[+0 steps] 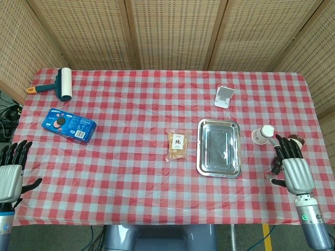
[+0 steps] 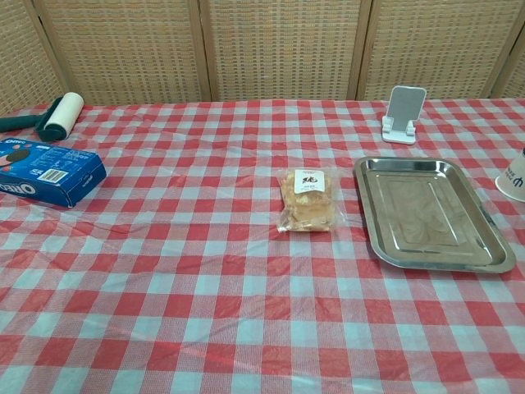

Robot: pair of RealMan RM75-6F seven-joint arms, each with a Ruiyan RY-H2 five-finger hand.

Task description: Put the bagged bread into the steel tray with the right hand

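step: looks like the very start, nothing grabbed yet
bagged bread (image 1: 177, 145): flat on the checked cloth, just left of the steel tray (image 1: 219, 168), not touching it as far as I can tell
tray: nothing in it
right hand (image 1: 293, 168): at the right table edge, fingers spread and holding nothing, well apart from the bread, with the whole tray in between
left hand (image 1: 10, 174): off at the left edge, fingers apart too, holding nothing
next move: my guess is the right hand has to cross over the tray to the bag, pinch that soft plastic, then carry it back a short hop
watch out: a paper cup (image 1: 262, 134) and a dark bottle (image 1: 294, 140) sit right by the right hand, easy to bump
head view: shows both hands
chest view: no hands at all, but a closer look at the bread's label and the tray's rim
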